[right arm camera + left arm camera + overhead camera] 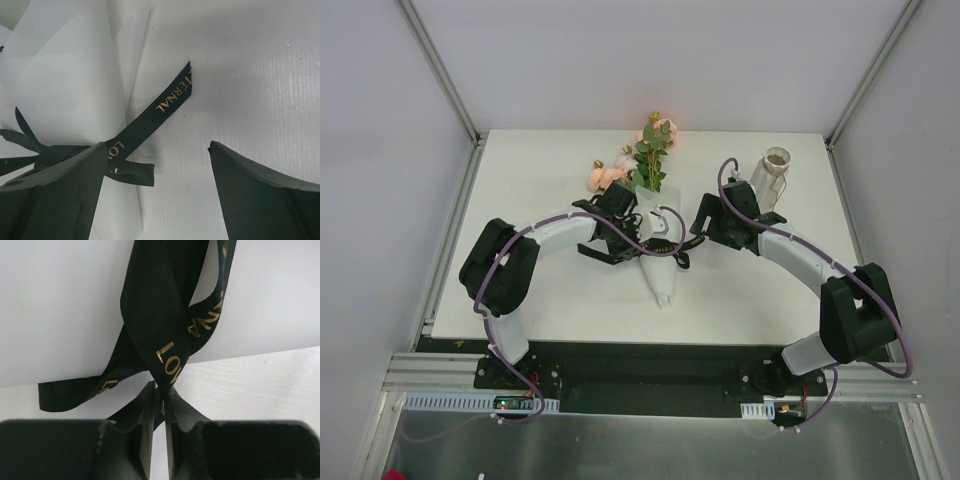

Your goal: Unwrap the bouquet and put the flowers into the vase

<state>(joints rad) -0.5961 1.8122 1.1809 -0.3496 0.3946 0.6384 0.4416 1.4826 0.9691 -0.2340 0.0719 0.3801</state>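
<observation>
While the bouquet lies flat in the middle of the table, cone tip toward the arm bases and roses fanned toward the far edge, the left gripper is clamped on a strand of the ribbon, black with gold lettering, right by the knot. That looks like the grip for tugging the bow loose, since the white paper can't open while it's tied. Over on the other side, the right gripper hangs low beside the cone, fingers spread wide and holding nothing, with a loose ribbon tail lying on the tabletop just ahead of them. My guess is it's lining up to take that tail, or to pin the wrap so the bundle doesn't slide when the left pulls. The flowers are all inside the wrap, none freed. The vase stands upright at the far right, just beyond the right wrist, mouth open and ready.
</observation>
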